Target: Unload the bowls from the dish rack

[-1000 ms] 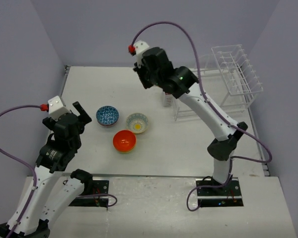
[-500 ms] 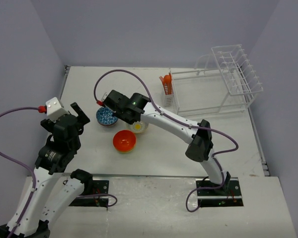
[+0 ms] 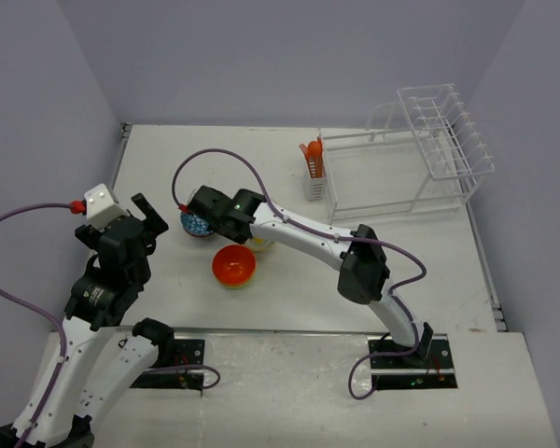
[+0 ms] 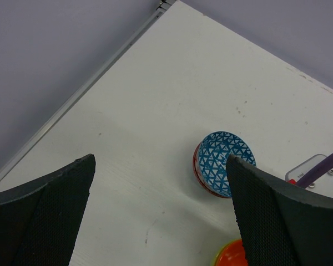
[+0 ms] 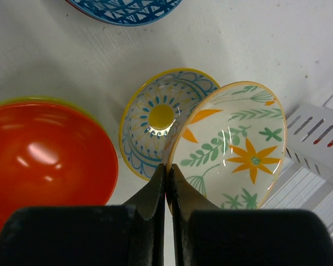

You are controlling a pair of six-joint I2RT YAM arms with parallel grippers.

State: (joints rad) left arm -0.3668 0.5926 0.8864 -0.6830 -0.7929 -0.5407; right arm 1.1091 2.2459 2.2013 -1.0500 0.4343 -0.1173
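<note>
My right gripper [image 5: 167, 166] is shut on the rim of a cream bowl with leaves and orange flowers inside [image 5: 233, 149]. It holds the bowl tilted against a cream bowl with a yellow centre [image 5: 155, 119] on the table. An orange bowl [image 5: 44, 155] and a blue-patterned bowl [image 5: 127, 8] lie nearby. From above, the right gripper [image 3: 226, 217] covers the held bowl, between the blue bowl [image 3: 191, 225] and the orange bowl [image 3: 234, 265]. My left gripper [image 4: 161, 160] is open and empty, left of the blue bowl [image 4: 219, 163]. The white dish rack [image 3: 401, 159] stands at the back right.
A white caddy with orange utensils hangs at the rack's left end. The right arm's forearm [image 3: 299, 238] stretches across the table from its base towards the bowls. The table's left edge [image 4: 83, 91] runs along the purple wall.
My right arm has swung from the dish rack to the left and down over the bowls on the table, carrying the leafy bowl. The left arm has barely moved.
</note>
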